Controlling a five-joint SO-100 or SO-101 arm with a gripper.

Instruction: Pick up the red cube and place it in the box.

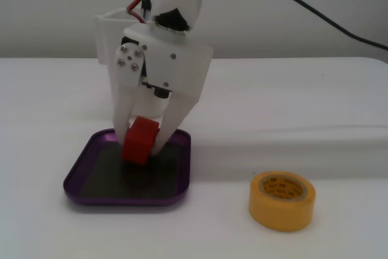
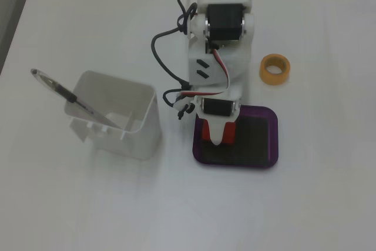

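Note:
The red cube (image 1: 140,141) is held between the white fingers of my gripper (image 1: 139,147), tilted, just above the dark floor of the purple tray (image 1: 85,171). Its shadow falls on the floor below it. In the fixed view from above, the gripper (image 2: 216,139) points down over the left part of the tray (image 2: 267,139), and only red edges of the cube (image 2: 230,131) show beside the fingers. The jaws are closed on the cube.
A yellow tape roll (image 1: 282,200) lies on the table right of the tray; it also shows beside the arm in the view from above (image 2: 275,69). A tall white square container (image 2: 117,116) with a pen (image 2: 61,92) in it stands left of the tray.

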